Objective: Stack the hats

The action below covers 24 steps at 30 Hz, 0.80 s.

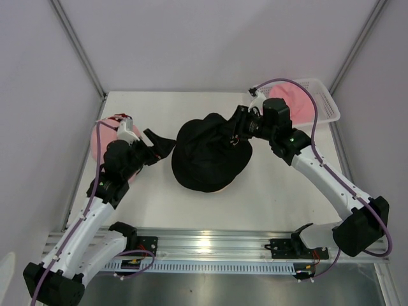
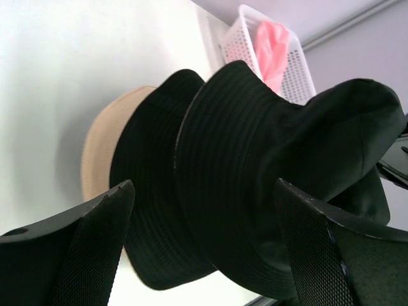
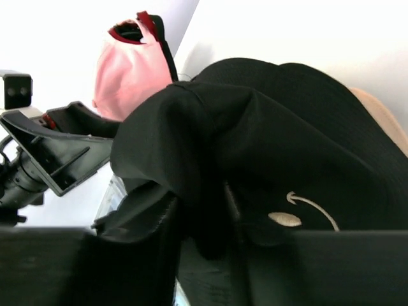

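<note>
Black bucket hat (image 1: 207, 162) sits mid-desk (image 1: 166, 204) atop tan hat (image 2: 102, 150), brim clear of all desk edges. Right gripper (image 3: 203, 213) straddles a crown fold, jaws narrow; clamped or loose, cannot tell. Left gripper (image 1: 160, 141) released, empty, just left of brim.

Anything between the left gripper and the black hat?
Nothing visible. The left gripper, open, faces the black hat across bare table. The right gripper is on the hat's far side, fabric between its fingers, not in the path.
</note>
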Each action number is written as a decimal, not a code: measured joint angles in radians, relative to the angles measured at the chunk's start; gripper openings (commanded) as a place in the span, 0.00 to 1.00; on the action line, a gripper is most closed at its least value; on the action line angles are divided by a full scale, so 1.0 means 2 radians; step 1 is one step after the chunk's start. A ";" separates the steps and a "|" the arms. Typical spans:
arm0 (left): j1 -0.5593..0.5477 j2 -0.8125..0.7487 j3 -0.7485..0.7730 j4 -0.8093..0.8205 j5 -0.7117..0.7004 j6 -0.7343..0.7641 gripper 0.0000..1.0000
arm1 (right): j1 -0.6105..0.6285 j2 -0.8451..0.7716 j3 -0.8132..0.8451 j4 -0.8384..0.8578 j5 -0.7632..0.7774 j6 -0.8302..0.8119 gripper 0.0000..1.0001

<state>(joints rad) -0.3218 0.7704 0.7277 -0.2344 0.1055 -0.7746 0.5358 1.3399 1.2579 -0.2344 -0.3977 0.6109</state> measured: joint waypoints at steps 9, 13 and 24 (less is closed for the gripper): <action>0.003 0.024 -0.058 0.130 0.038 -0.006 0.91 | 0.000 -0.005 0.052 -0.073 0.043 -0.066 0.88; 0.017 0.042 -0.061 0.168 0.049 -0.019 0.87 | -0.012 -0.033 0.068 -0.103 0.093 -0.088 0.98; 0.039 0.086 -0.099 0.262 0.079 -0.095 0.80 | -0.135 -0.149 -0.110 -0.055 0.111 -0.037 0.97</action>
<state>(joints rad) -0.2428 0.9424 0.5289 0.2901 0.2638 -0.9638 0.2665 1.0412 1.0382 -0.3443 -0.1753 0.5377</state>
